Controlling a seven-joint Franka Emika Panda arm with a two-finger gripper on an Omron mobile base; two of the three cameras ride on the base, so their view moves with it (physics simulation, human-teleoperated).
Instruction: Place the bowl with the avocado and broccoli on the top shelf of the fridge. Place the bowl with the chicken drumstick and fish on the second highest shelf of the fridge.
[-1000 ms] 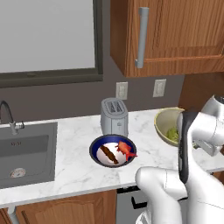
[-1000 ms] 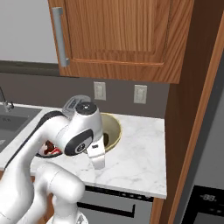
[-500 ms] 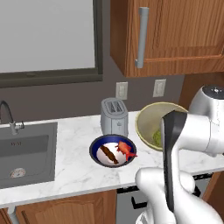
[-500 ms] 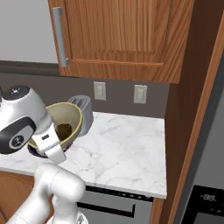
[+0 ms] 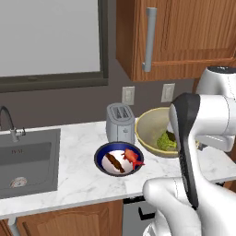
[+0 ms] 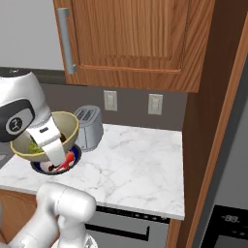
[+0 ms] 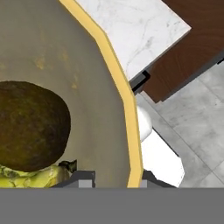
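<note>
Pale yellow-beige deep bowl (image 5: 159, 131) with the green broccoli (image 5: 167, 140) is up off the white marble bench (image 6: 140, 167), nearer me than the silver toaster (image 5: 120, 122). My fingers (image 7: 112, 178) are pinched narrow on its thin rim, one inside the wall, one outside. The fridge is off at the right edge, so I reckon the carry comes next.

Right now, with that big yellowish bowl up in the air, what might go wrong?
The hand pinches the bowl by one thin spot on its rim, so the bowl could tilt or slip as the arm swings, and the broccoli might tumble out.

It hangs clear of the blue bowl and the toaster, but a low swing might clip either and knock the fish out.
</note>
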